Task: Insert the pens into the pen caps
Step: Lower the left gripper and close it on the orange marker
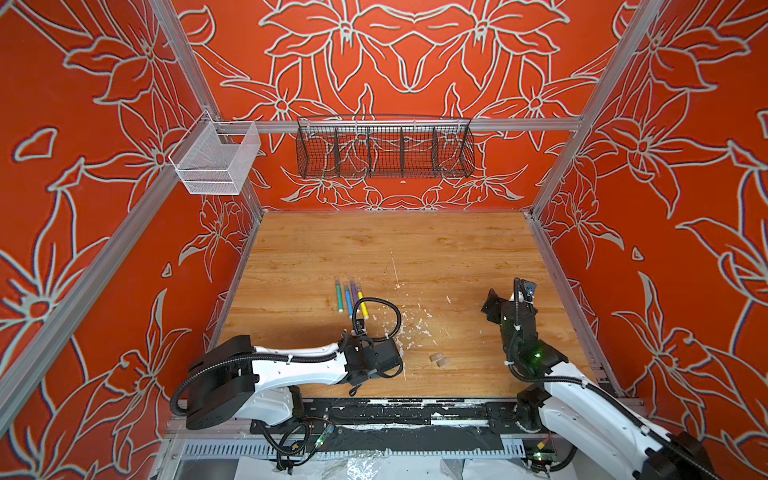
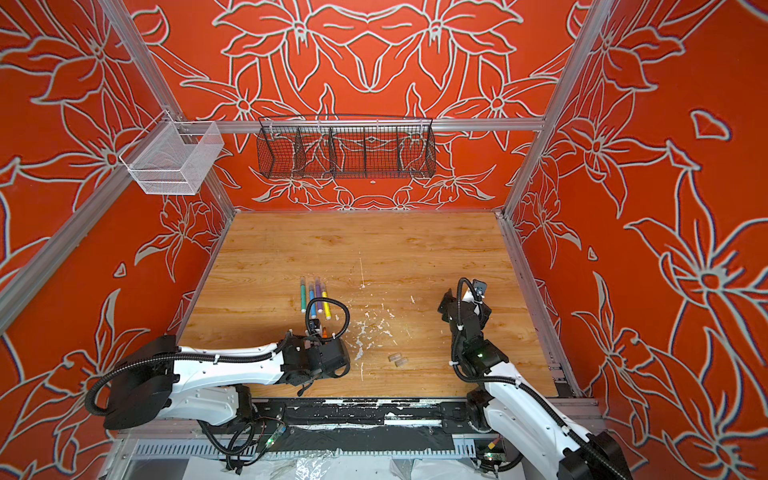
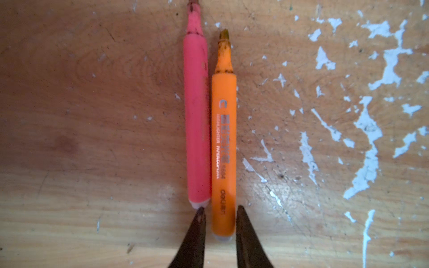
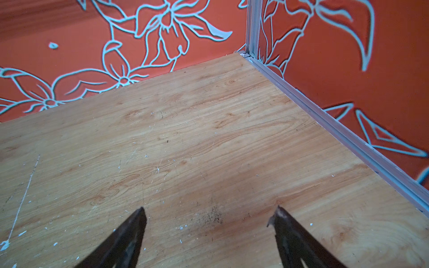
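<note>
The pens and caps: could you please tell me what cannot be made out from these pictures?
- Pink pen: tip cut off by the left wrist view's edge; largely hidden under the left arm in both top views.
- Orange pen: the left gripper straddles its rear end; contact unclear.
- Green pen, blue pen, purple pen, yellow pen: too small to tell whether capped.
- Two loose caps: too small to see open ends.

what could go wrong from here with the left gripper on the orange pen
The left gripper straddles only the tail end of the orange highlighter, so it may pivot or slip when lifted. The pink highlighter lies against it, right by the gripper, and could get dragged along.
</note>
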`<state>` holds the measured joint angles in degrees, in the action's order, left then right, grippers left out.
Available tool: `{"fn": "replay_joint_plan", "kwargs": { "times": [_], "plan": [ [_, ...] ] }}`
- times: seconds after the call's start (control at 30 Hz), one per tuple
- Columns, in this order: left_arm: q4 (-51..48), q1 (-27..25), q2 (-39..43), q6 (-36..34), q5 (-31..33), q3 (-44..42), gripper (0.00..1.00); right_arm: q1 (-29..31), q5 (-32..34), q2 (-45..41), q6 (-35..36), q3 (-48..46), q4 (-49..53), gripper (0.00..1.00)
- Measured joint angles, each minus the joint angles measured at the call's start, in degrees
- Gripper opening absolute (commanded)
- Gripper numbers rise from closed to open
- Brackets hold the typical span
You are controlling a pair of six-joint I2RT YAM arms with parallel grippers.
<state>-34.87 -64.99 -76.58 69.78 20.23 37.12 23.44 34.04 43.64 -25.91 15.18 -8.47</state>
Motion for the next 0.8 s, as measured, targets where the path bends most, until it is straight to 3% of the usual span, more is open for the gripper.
{"fn": "replay_joint_plan", "kwargs": {
  "times": [0.8],
  "plan": [
    [3.7, 3.0, -7.6, -0.2, 1.7, 2.8, 0.25, 0.0, 0.0, 0.0, 0.0, 0.0, 0.0, 0.87]
  ]
}}
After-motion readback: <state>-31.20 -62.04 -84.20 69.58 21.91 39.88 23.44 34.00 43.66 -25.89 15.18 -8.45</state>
